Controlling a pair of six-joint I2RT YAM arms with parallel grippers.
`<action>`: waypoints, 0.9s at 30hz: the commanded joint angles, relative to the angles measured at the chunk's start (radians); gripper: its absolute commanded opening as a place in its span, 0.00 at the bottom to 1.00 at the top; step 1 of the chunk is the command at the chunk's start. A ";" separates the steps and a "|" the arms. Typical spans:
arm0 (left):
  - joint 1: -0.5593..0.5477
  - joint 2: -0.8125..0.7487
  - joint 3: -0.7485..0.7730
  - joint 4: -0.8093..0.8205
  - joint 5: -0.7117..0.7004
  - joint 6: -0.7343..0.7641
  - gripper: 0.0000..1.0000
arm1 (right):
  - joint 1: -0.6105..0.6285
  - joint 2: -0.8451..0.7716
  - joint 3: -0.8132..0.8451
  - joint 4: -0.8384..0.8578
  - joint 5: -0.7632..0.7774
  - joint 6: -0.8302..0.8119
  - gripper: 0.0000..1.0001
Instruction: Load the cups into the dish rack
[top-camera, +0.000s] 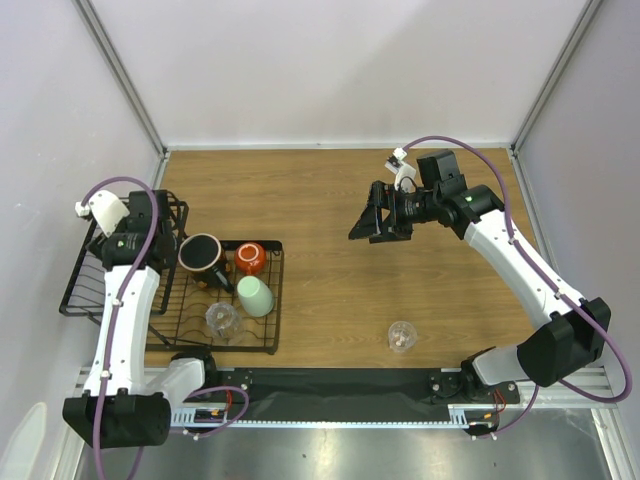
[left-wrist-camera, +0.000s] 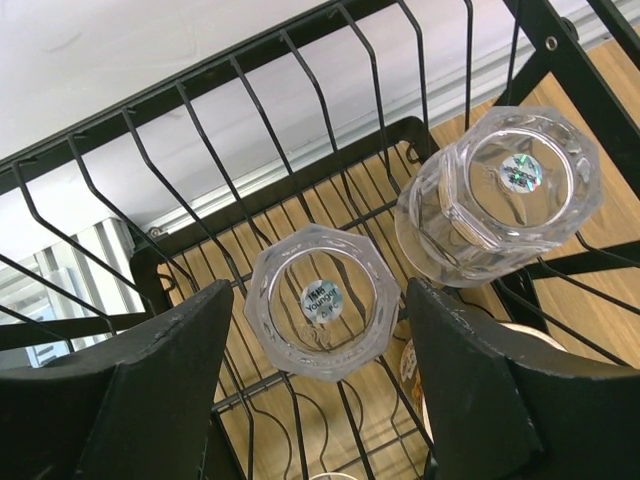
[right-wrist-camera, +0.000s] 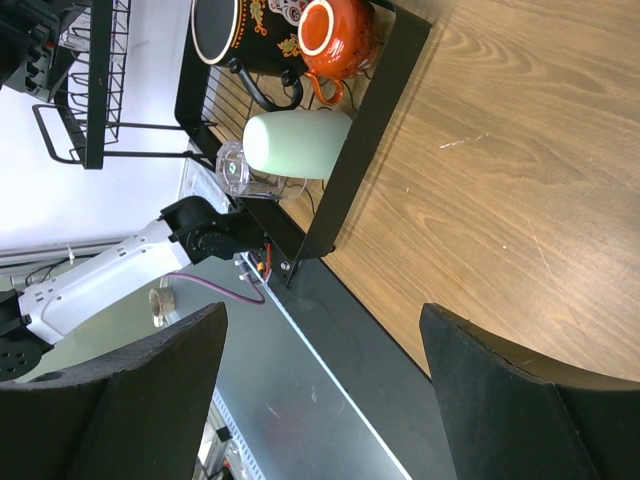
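The black wire dish rack (top-camera: 268, 300) stands at the left. On its flat grid sit a dark mug (top-camera: 203, 253), an orange-red cup (top-camera: 250, 258), a mint-green cup (top-camera: 255, 295) and a clear tumbler (top-camera: 222, 320). One more clear tumbler (top-camera: 402, 336) stands on the table near the front. My left gripper (top-camera: 165, 222) is over the rack's tall basket; it (left-wrist-camera: 318, 305) is open and empty. Just past its tips are two upturned clear tumblers, one (left-wrist-camera: 300, 350) between them and one (left-wrist-camera: 510, 190) to the right. My right gripper (top-camera: 375, 222) hangs open and empty above the table's middle.
The right wrist view shows the rack's rim (right-wrist-camera: 360, 130) with the mug (right-wrist-camera: 235, 30), orange cup (right-wrist-camera: 340, 35), mint cup (right-wrist-camera: 295, 143) and tumbler (right-wrist-camera: 235, 170). The basket's wires (left-wrist-camera: 200, 150) surround my left fingers. A black strip (top-camera: 340, 380) edges the table front.
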 joint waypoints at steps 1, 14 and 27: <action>0.011 -0.022 0.050 -0.009 0.015 -0.029 0.76 | 0.006 0.001 0.038 0.007 0.001 -0.012 0.85; 0.011 -0.093 0.123 -0.081 0.087 -0.068 0.79 | 0.007 0.000 0.035 0.013 -0.008 0.001 0.85; 0.011 -0.286 0.214 0.072 0.469 0.020 0.84 | 0.006 0.012 0.029 -0.059 0.073 -0.022 0.85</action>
